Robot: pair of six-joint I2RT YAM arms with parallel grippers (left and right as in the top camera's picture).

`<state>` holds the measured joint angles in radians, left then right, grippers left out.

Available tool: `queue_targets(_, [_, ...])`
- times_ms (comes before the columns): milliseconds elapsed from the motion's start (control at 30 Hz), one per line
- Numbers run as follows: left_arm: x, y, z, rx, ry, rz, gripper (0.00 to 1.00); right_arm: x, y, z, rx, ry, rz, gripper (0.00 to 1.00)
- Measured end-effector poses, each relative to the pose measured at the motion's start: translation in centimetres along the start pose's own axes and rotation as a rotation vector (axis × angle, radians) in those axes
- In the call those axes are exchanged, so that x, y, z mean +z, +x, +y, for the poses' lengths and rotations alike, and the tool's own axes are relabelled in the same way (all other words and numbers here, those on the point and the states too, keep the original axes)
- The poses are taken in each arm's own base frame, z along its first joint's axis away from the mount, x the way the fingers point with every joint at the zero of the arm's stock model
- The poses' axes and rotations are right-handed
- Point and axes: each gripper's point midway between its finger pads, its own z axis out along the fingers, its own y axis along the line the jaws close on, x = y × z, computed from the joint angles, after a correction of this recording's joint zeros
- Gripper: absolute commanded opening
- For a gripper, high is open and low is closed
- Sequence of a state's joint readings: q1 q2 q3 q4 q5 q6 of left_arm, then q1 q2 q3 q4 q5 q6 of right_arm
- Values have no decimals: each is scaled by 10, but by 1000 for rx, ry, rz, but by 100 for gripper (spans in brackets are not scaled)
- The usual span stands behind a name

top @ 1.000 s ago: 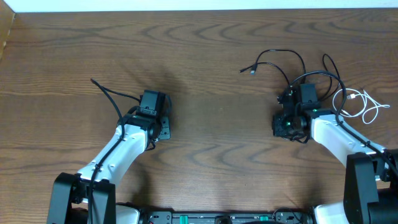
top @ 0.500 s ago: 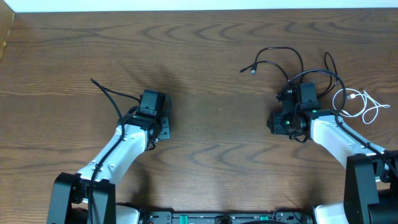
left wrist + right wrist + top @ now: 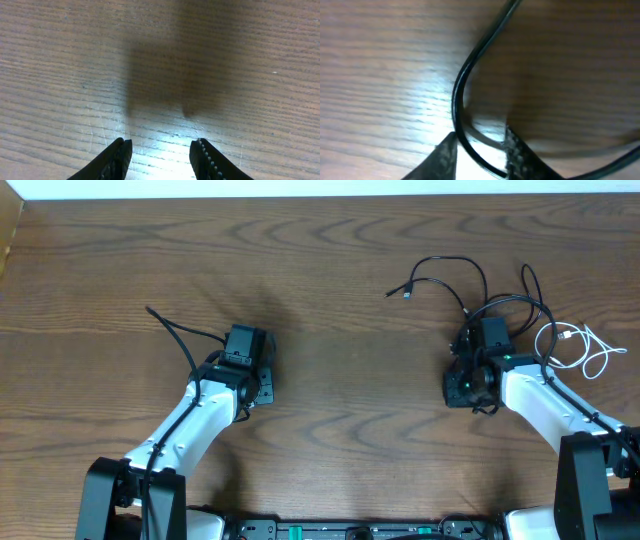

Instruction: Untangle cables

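Observation:
The cables lie tangled at the right of the table: thin black cords (image 3: 452, 265) looping out to a small plug end (image 3: 405, 293), and a white cord (image 3: 587, 350) coiled at the far right. My right gripper (image 3: 470, 383) (image 3: 479, 142) hangs low over the left side of this heap. It is open, and one black cord (image 3: 461, 82) curves down between its fingers without being pinched. My left gripper (image 3: 250, 375) (image 3: 161, 143) stands far to the left over bare wood, open, with nothing between its fingers.
A thicker black wire (image 3: 172, 330) belonging to the left arm sticks out to the upper left. The wooden table (image 3: 330, 280) runs to a white edge at the back.
The right gripper's jaws have come apart, and it has shifted slightly right over the black cords. The left arm has not moved.

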<state>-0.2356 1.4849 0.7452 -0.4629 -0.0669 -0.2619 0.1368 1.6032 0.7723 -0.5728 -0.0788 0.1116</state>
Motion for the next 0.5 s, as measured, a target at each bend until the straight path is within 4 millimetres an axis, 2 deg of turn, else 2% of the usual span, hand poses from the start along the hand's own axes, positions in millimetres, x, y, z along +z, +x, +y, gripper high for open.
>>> queue_targets(100, [0, 0, 0, 0, 0, 0, 44, 0, 0, -4, -12, 25, 0, 2])
queue_targets(500, [0, 0, 0, 0, 0, 0, 44, 0, -5, -8, -14, 47, -26, 1])
